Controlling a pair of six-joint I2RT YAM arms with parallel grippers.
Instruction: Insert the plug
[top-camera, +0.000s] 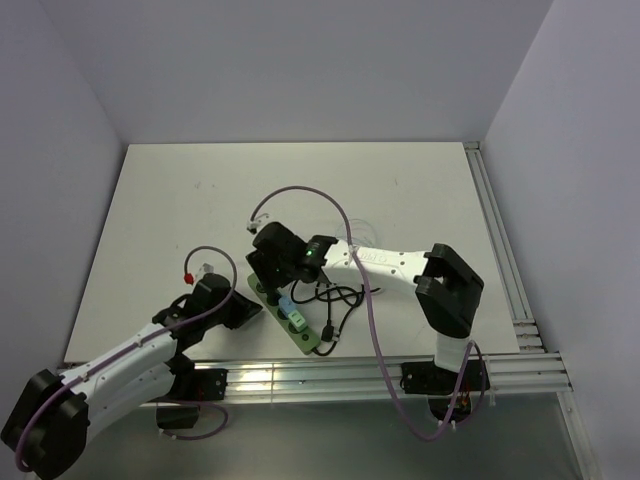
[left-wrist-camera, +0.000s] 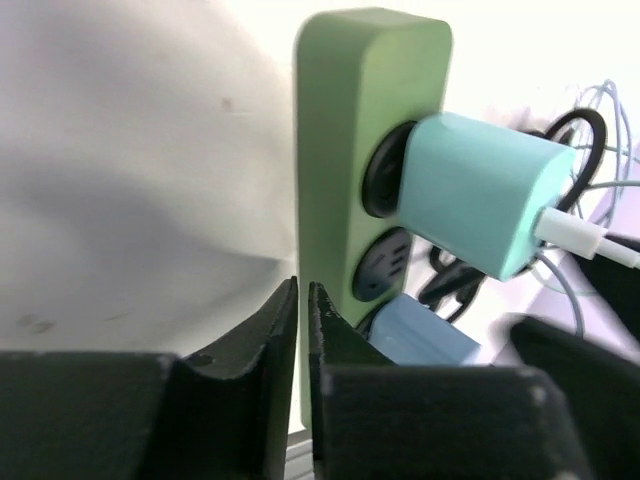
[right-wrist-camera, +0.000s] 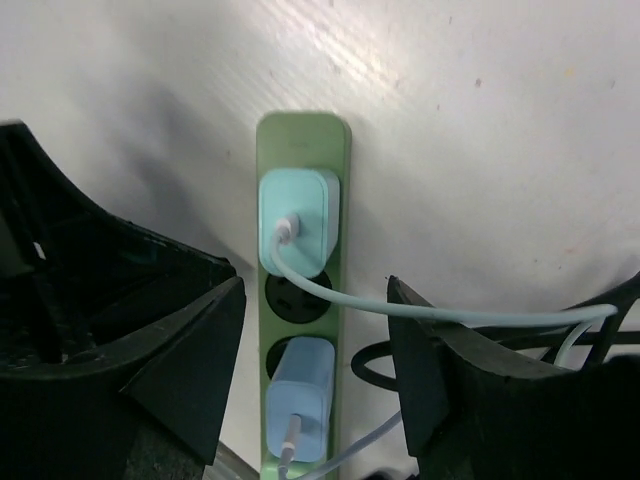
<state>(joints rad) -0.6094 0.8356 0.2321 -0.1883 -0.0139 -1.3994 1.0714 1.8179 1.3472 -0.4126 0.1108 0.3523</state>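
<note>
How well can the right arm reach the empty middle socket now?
Probably yes: the right end effector hangs open above the power strip, and the middle socket shows between both chargers, crossed only by a thin cable.

A white table (top-camera: 200, 190) fills the middle of the top view, closed in by plain pale walls (top-camera: 300, 60) at the back and on both sides. Silver rails (top-camera: 505, 260) run along its right edge and its near edge, where they catch a bright glare. Soft shadows fall on the tabletop, which bears a few faint marks.
</note>
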